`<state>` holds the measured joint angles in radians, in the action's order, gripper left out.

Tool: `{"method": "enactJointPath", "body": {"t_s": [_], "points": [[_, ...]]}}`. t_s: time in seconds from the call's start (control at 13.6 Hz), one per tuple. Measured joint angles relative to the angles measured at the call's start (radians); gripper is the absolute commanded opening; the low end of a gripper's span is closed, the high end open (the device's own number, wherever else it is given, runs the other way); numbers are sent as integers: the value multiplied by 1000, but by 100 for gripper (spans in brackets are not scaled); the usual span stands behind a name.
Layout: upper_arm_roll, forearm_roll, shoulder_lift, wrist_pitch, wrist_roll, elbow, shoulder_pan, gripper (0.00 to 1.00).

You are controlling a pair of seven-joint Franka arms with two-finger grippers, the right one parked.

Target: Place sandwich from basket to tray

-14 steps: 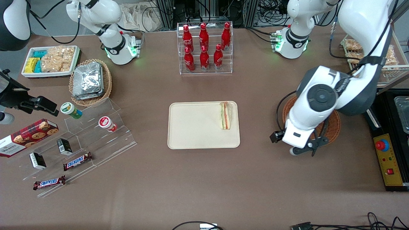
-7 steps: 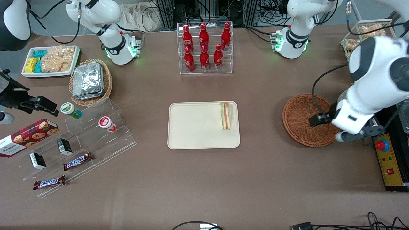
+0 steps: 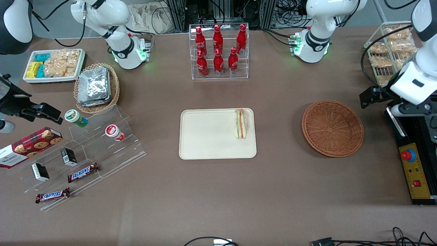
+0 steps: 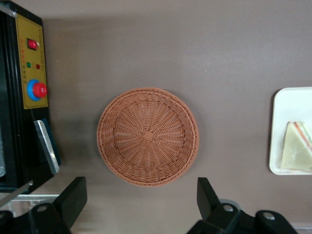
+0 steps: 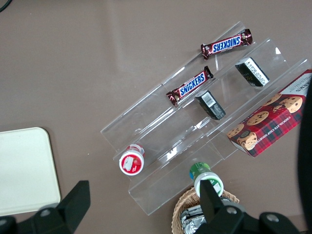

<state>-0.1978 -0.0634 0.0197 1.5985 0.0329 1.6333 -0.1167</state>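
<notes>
Bare brown table point(image 3: 280, 130) is lying between the tray point(image 3: 205, 143) and the basket point(image 3: 333, 128). The gripper point(image 4: 141, 207) is hanging wide open above the basket, with nothing standing underneath it.

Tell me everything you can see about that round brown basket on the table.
The basket is round, shallow and plate-like, woven of reddish-brown wicker with a braided rim and a small square at its centre. It sits flat on the table, upright and empty, toward the working arm's end, apart from the tray holding the sandwich. Nothing touches it; the gripper hangs open above it.
</notes>
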Motion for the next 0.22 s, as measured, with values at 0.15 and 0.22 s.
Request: {"method": "enactJointPath", "body": {"t_s": [0.15,0.22], "points": [[4,0,28,-14,-33,10,3,100],[4,1,37,-25,-44,11,4,100]]}}
